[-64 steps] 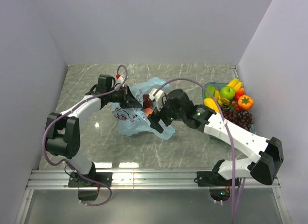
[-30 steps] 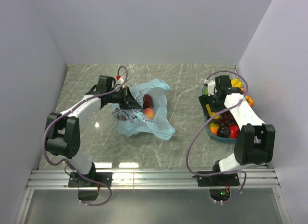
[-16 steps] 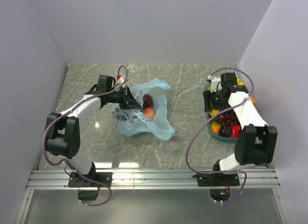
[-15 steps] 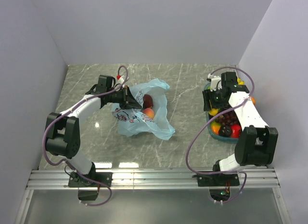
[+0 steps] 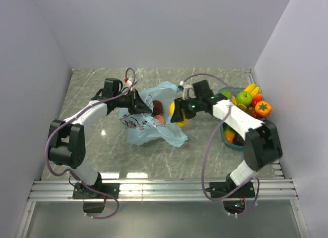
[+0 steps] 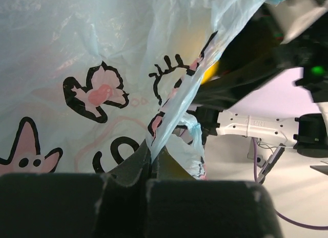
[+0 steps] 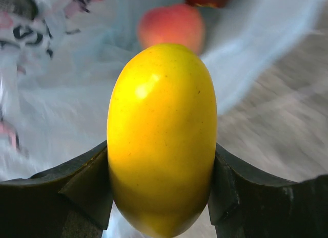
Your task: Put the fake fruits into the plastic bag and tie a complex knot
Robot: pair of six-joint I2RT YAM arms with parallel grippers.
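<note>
Two glossy plastic fruits, a peach-coloured fruit and a dark red fruit, lie inside the thin, crinkly light-blue plastic bag, its rim pinched tight in the left gripper. The right gripper, clamped on a smooth yellow oval fruit, hangs at the bag's right edge. Well right of the bag, a rigid teal tray holds many more; loading looks barely begun, the knot untied.

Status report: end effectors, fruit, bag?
Left end effector shut on plastic bag rim. Right end effector shut on yellow fruit, at bag mouth. Path looks clear.
</note>
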